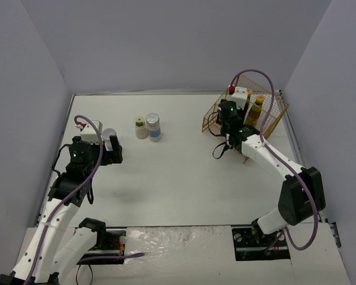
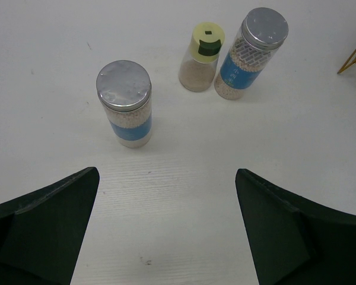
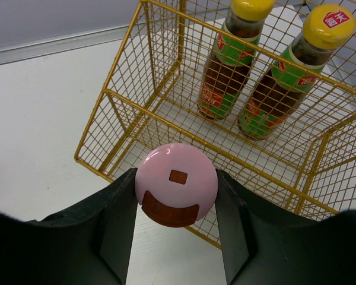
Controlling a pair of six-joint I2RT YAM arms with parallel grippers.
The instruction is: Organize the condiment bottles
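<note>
Pink plastic fills the gap of the right tool (image 3: 177, 185): its two fingers press on both sides of the pink-lidded shaker (image 3: 177, 178), so it is grasping that shaker. Just beyond the tool is the near wall of the yellow wire basket (image 3: 107, 91). Deeper inside, one sauce bottle (image 3: 225, 65) and a second sauce bottle (image 3: 273, 83) stand upright, close together.

I judge that the step is to put the shaker into the basket. To do it well, the shaker's bottom should pass over the wall before it goes forward. Then it should come down upright in the free part in front of the sauce bottles, without pushing them. I cannot tell how high the shaker hangs.

The left tool (image 2: 167, 175) is spread wide and holds nothing. A silver-lidded jar (image 2: 126, 101) stands on the worktop (image 2: 184, 154) ahead of it, with a green-lidded shaker (image 2: 203, 56) and a second silver-lidded jar (image 2: 249, 53) farther ahead.
</note>
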